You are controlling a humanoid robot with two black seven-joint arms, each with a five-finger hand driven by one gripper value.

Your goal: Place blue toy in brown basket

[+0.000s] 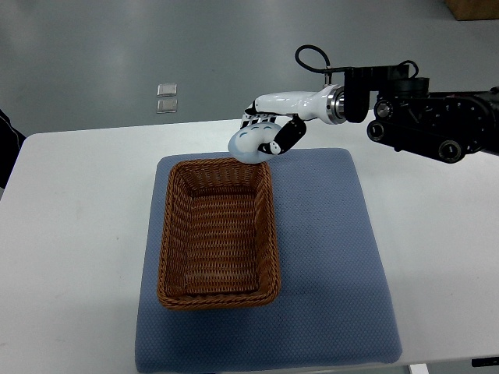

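In the top view, the right hand [269,128] is being shown at the end of an arm that is entering from the right edge of the picture. Its white and black fingers [287,134] are being curled around the blue toy [248,145], so the toy is being held in a closed grasp. Only a pale blue, rounded part of the toy is being seen, below and to the left of the palm; the rest is being hidden by the fingers.

The toy is being kept in the air over the far rim of the brown basket [173,234], near the far right corner of it. It cannot be told from this view whether the toy is touching the rim or is only just above it.

The basket is a woven, rectangular one, and nothing is being seen inside it. It is being supported by a blue mat [335,257], which is being spread on the white table [70,234]. The basket is lying on the left half of the mat, with its long side running away from the robot.
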